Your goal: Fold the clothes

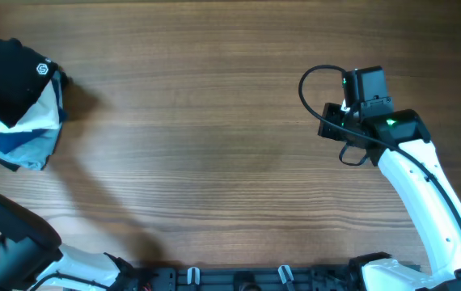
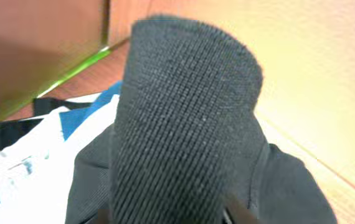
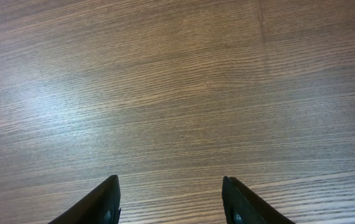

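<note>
Black clothes [image 2: 184, 124] bunched against left gripper [image 2: 168, 219], grasp cannot be told; right gripper [image 3: 170, 208] open, parked over table [image 3: 165, 93], probably waiting.

You have a wooden table [image 1: 214, 137], its brown grain running side to side. At its left edge sits a small heap: a crumpled white cloth [image 1: 43, 113] lies on a blue garment [image 1: 8, 145], the two touching, partly cut off by the frame.
</note>
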{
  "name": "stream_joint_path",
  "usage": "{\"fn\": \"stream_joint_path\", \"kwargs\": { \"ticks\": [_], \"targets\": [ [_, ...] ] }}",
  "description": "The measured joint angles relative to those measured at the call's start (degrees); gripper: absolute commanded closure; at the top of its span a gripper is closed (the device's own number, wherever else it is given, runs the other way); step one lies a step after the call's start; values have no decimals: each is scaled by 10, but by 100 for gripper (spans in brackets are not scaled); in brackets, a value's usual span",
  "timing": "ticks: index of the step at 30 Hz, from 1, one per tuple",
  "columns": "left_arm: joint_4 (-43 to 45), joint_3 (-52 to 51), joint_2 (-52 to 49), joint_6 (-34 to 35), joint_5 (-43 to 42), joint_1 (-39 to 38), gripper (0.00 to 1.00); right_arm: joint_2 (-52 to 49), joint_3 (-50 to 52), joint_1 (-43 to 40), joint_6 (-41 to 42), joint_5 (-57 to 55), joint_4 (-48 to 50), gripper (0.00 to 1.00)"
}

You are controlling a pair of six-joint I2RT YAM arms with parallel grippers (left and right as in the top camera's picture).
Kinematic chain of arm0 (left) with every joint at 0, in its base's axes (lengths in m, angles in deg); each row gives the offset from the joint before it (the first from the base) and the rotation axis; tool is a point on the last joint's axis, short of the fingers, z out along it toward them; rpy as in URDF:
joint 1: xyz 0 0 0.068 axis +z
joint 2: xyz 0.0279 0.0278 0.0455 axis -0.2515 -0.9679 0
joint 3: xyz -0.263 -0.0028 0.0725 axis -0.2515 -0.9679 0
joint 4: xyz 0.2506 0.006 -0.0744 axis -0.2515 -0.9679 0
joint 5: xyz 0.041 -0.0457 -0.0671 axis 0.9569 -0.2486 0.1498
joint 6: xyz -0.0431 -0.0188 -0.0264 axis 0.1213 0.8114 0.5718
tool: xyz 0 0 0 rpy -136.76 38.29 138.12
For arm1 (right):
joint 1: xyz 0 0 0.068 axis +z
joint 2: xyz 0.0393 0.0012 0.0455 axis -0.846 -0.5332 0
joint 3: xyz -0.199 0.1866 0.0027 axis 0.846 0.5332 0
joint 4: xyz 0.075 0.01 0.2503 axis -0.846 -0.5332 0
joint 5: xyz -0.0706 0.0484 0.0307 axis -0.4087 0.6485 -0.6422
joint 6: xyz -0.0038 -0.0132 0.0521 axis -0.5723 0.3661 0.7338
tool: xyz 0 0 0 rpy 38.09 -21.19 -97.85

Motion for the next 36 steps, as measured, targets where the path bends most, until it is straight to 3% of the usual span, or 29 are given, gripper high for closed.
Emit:
{"fn": "stream_joint_path", "kwargs": {
  "ticks": [6,13,16,21,22,27,30,33,36],
  "targets": [
    [6,0,-8,-1,17,30,0,0,0,0,0,0,-2,45],
    [10,0,34,-14,20,15,0,0,0,0,1,0,5,34],
    [-21,1,61,-42,39,-33,0,0,0,0,2,9,19,25],
    [-96,2,64,-101,63,-187,0,-5,0,0,2,38,72,8],
    [-113,2,64,-106,67,-216,0,-12,0,0,1,47,94,0],
    [-285,4,64,-122,70,-385,0,-63,0,0,-11,85,207,0],
    [-455,2,64,-113,72,-456,0,-64,-1,0,-16,94,184,0],
    [-588,2,64,-66,103,-478,0,-46,-1,0,2,98,129,0],
    [-612,2,66,-38,126,-479,0,-1,-1,0,19,99,103,0]
  ]
}}
